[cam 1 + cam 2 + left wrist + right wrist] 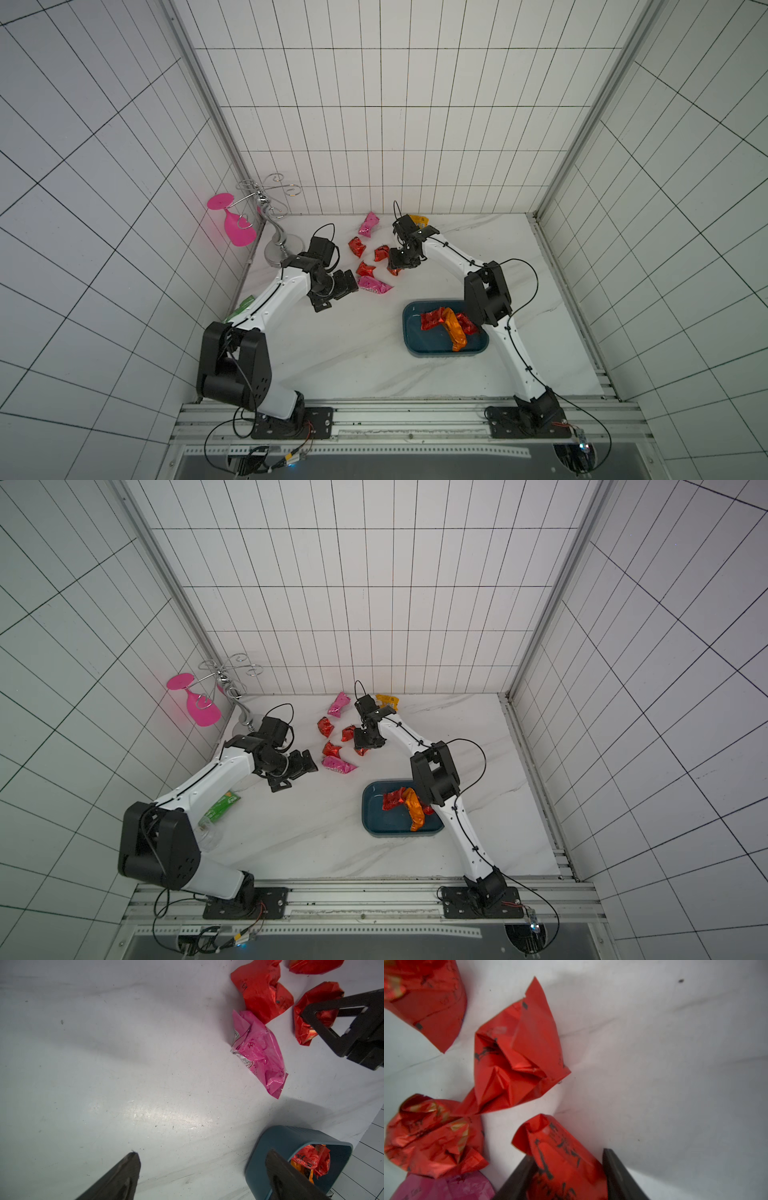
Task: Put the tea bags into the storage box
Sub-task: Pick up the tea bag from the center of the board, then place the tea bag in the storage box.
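While the right gripper (566, 1176) sits low over the marble tabletop (340, 353), its two dark fingers (618, 1176) stand on either side of a red tea bag (562, 1159) and press against its crinkled foil, so the jaws are clamped on that sachet; whether it has left the surface cannot be told. In both top views this gripper is at the near right edge of the loose cluster, with only a corner of the gripped sachet (394, 272) peeking out beneath it. Three more red tea bags (356, 247) lie on the tabletop just beside it, towards the left arm, and a pink tea bag (375, 285) rests at the near edge of the cluster. A second pink tea bag (368, 224) lies farther back near the tiled wall, and a yellow tea bag (387, 700) sits behind the right arm's wrist. The left gripper (203, 1169) hovers above bare tabletop with its fingers spread wide and nothing between them, just beside the nearer pink sachet. The storage box (411, 332) stands nearer the front, partly under the right arm's elbow, well apart from the cluster, and holds an orange tea bag (455, 332) lying across red ones (432, 319). A pink wine glass (237, 228) hangs upside down from a metal rack (266, 199) in the far left corner, and a green snack bag (222, 806) lies beside a clear cup (210, 833) under the left arm.
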